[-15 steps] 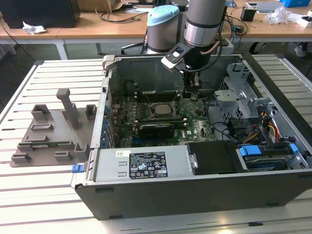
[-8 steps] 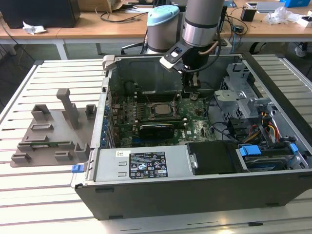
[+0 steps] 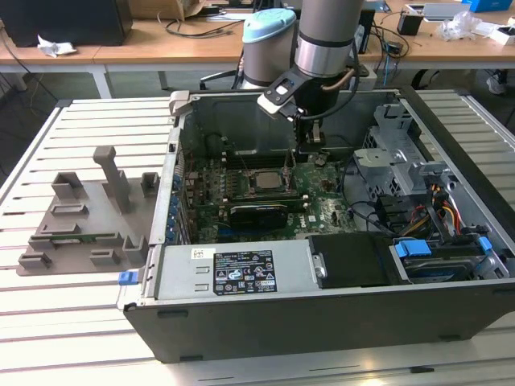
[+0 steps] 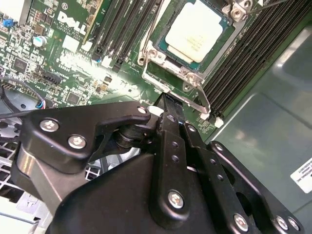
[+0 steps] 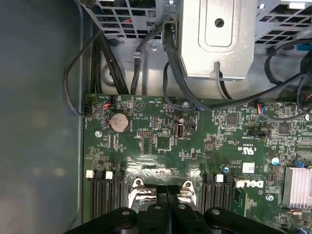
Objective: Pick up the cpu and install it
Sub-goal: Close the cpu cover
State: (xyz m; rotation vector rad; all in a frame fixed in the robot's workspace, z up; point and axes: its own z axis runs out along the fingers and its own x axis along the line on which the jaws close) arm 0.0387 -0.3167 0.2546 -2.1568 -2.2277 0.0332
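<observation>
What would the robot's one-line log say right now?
part: silvery-grey square metal cpu chip in metal-framed socket | hand: shut, nothing held, over green motherboard near socket

The cpu [image 4: 195, 31] sits in its socket [image 4: 171, 67], near the tool [image 4: 165, 101].

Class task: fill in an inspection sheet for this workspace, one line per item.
Surface: slatted table carrying an open computer case.
Job's things: cpu lies in the socket on the motherboard, silvery top up.
Clutter: grey plastic tray on the table, at the exterior view's left of the case.
Grippers: hand shut, empty, over the motherboard near the socket.
Cables: black cables along the case wall; coloured wires at the exterior view's right.
Surroundings: desks behind the table.
</observation>
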